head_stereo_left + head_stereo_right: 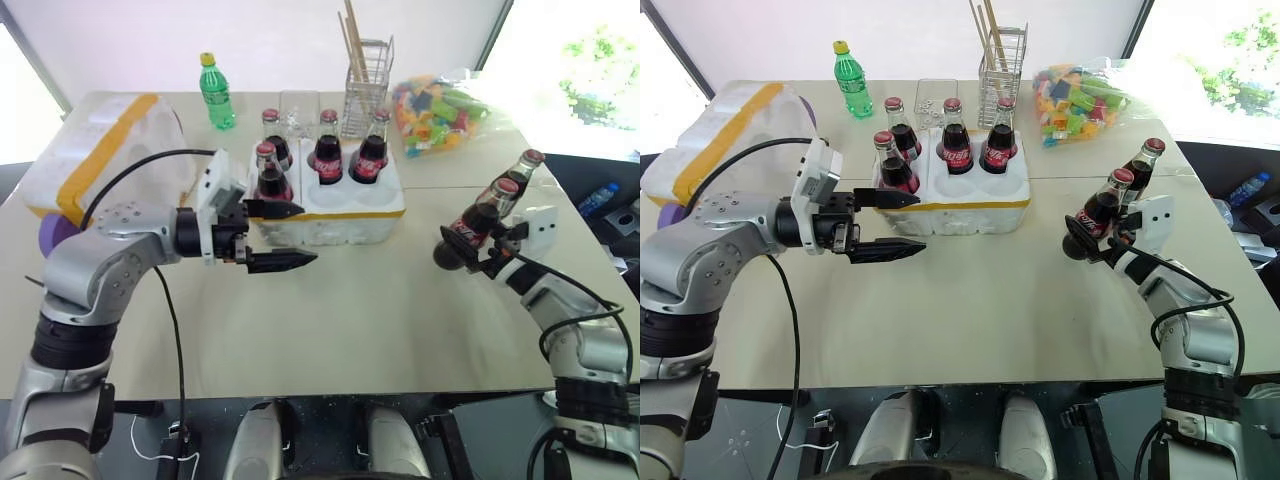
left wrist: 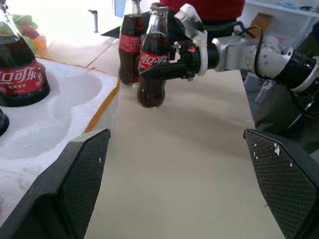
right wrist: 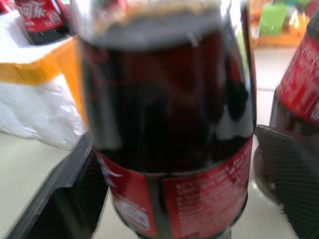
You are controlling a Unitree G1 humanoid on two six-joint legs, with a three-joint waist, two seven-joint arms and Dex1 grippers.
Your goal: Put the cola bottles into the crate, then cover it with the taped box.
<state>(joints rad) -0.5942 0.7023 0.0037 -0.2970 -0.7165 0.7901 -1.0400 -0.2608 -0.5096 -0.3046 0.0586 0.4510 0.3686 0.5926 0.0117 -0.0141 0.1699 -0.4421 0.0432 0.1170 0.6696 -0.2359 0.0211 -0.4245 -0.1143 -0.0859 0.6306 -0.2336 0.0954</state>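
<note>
Four cola bottles sit in the crate, two outside it.
The left gripper (image 1: 282,236) hovers spread before the yellow-banded white crate (image 1: 345,215); the right gripper (image 1: 478,243) pinches a dark, red-capped bottle (image 1: 482,222) above the surface (image 1: 380,310), another bottle (image 1: 520,170) just beyond.

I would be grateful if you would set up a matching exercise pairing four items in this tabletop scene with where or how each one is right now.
Items:
1. left hand
2. right hand
3. green plastic bottle
4. taped box

States:
A. standing upright at the far edge of the table, behind the crate
B. lying at the table's left end, beside the crate
C. open and holding nothing, just in front of the crate
D. shut on a cola bottle, to the right of the crate

Pairs: 1-C, 2-D, 3-A, 4-B
</note>
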